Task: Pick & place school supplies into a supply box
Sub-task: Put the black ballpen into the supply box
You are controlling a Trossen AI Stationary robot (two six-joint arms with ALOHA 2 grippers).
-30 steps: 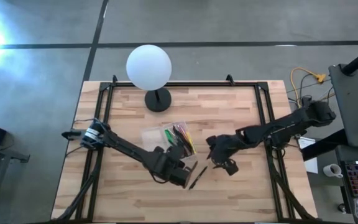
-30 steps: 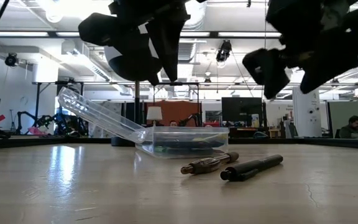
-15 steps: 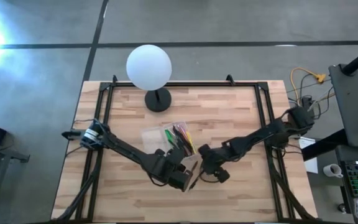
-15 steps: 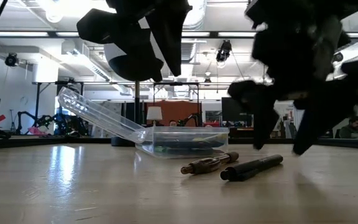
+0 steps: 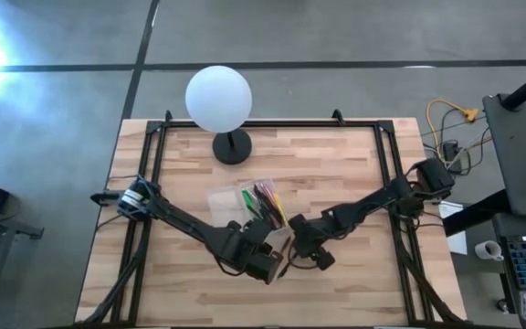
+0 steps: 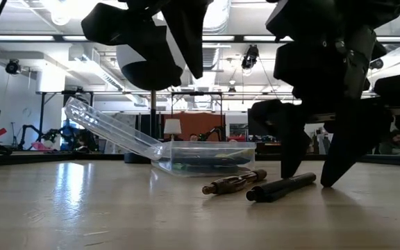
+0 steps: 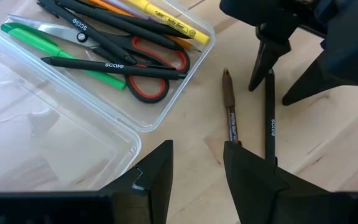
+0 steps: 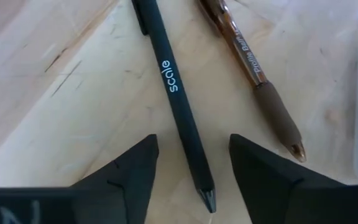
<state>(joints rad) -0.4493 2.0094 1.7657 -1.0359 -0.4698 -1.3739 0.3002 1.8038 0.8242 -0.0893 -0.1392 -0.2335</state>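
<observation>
A black pen [image 8: 176,93] and a brown pen [image 8: 260,68] lie side by side on the wooden table, just near of the supply box. My right gripper [image 8: 192,149] is open and low over the table. Its two fingers stand on either side of the black pen's tip end [image 6: 304,179] without touching it. The clear supply box [image 7: 135,124] holds red-handled scissors [image 7: 148,68], a green marker [image 7: 55,46], a yellow pencil [image 7: 166,22] and dark pens. Its lid [image 6: 110,128] is swung open and slants up. My left gripper [image 7: 197,168] hovers open and empty above the table, beside the box and the pens.
A white globe lamp [image 5: 218,99] on a black base stands at the table's far edge. The two arms are close together near the table's middle [image 5: 286,251]. Bare wood lies to the left, right and near side.
My right gripper has come down toward the table and moved left and nearer, from beside the pens to astride the black pen. Both pens and the box have stayed where they were.
</observation>
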